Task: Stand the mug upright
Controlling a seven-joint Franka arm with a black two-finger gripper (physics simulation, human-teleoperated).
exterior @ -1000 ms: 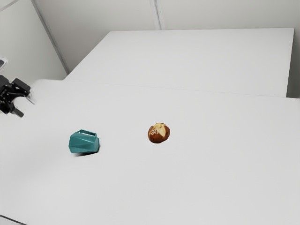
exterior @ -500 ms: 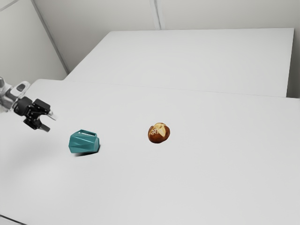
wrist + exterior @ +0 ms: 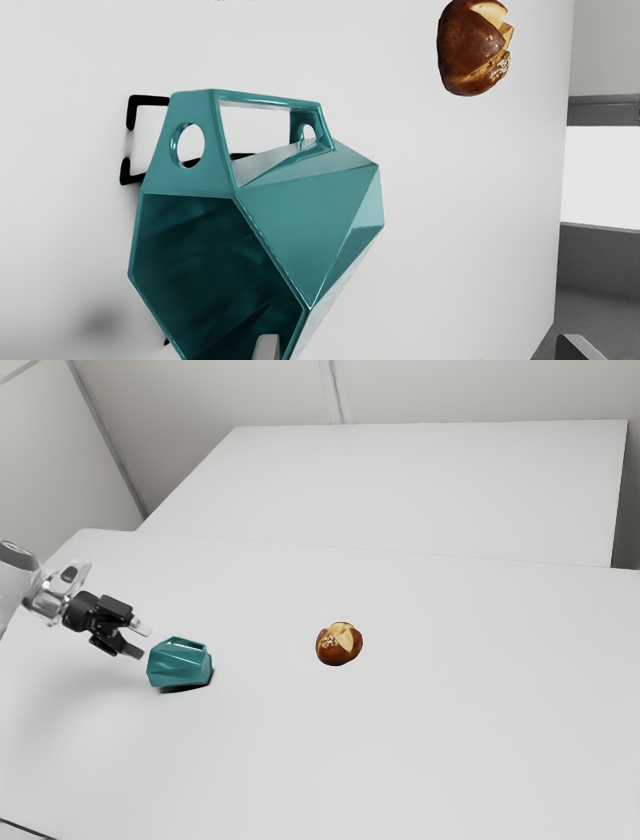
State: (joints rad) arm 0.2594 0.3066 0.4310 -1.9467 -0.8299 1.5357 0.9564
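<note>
Mug (image 3: 180, 666), one: teal, faceted, on its side, mouth towards the hand (image 3: 140, 641), handle (image 3: 265, 99) at twelve o'clock in the exterior view. Hand, one: open, empty, at the mug's ten o'clock. Suggested handling: straddle the mouth's wall, close gently, lift and roll until the base is lowest — slanted facets may slip. Bread roll (image 3: 338, 646), one: mug's three o'clock. Counter (image 3: 430, 760): white, plain — pale grey walls (image 3: 60, 440) beyond.

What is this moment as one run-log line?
teal faceted mug: on its side, not upright | black two-finger gripper: open, near mug's mouth | round brown bread roll: apart from mug
</note>
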